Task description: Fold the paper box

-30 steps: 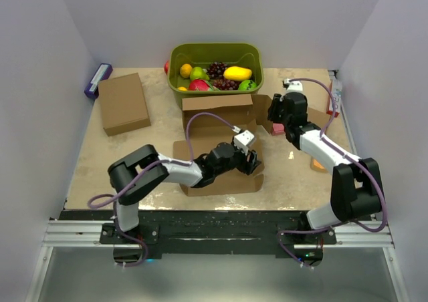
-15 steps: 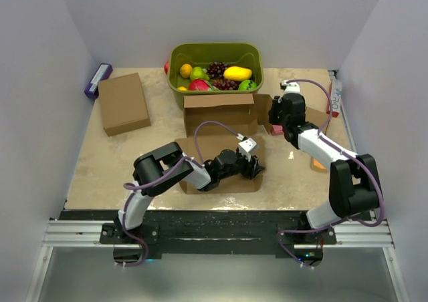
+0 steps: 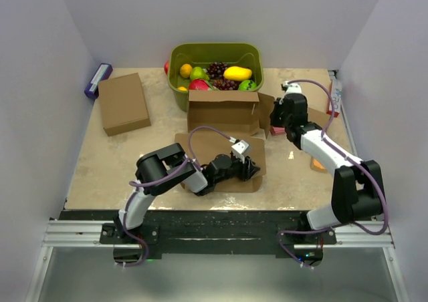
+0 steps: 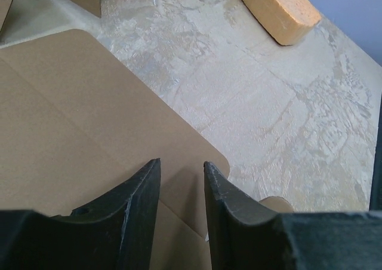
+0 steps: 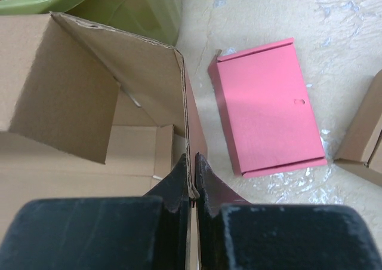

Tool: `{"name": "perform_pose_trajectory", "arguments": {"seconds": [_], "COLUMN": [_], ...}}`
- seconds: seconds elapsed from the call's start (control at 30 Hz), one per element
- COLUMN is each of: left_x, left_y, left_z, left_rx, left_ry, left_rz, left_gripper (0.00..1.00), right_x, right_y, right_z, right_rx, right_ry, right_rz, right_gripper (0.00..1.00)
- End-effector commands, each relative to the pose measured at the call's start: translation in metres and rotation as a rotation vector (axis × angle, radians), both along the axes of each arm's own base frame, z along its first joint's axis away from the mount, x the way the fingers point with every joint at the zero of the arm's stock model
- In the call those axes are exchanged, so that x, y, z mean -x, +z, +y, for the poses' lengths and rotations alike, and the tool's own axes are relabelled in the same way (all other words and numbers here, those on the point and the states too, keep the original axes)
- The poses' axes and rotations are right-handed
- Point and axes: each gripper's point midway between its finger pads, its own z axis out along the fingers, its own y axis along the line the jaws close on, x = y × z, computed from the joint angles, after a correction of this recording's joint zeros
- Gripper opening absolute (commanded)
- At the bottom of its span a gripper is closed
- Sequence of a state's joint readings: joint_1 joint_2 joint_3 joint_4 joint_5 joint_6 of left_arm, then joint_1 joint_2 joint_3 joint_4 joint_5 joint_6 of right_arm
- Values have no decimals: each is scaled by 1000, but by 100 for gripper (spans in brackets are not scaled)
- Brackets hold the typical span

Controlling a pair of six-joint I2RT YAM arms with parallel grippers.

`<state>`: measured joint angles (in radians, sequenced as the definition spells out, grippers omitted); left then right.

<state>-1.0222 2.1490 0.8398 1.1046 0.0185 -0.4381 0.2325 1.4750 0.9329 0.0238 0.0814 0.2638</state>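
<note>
The paper box [image 3: 224, 111] should fold well if our right gripper [image 5: 192, 165], clamped on its side wall, swings it inward while our left gripper [image 4: 181, 169], parted and empty, pins the base.

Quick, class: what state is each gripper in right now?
Left gripper: open, nothing held, above a flat flap of the paper box.
Right gripper: closed on an upright wall of that box.
</note>
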Motion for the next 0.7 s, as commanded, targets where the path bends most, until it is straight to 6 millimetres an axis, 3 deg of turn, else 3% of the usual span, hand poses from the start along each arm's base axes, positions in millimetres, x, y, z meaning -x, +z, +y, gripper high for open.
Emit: {"name": "perform_pose_trajectory", "arguments": {"seconds": [0.0,0.33,0.5,0.67], "left_x": [15,19,21,22], "left_y": [-57,-65,-71,-75], "left_z": [21,26,27,30], "left_rx": [-128,-101,-102,-107], "left_ry": [6,-31,-45,-45], "left_rz": [104,99,104,106], "left_gripper": [39,33,31,31], "right_x": [10,42,49,50], "right_y": [29,18,6,7], "right_z": [8,28,46,64], "right_rx": [-65,-37,-48,-74], "right_ry": [9,18,7,-6], "right_rz": [-32,46,77,66], "right_gripper": [0,0,0,0]}}
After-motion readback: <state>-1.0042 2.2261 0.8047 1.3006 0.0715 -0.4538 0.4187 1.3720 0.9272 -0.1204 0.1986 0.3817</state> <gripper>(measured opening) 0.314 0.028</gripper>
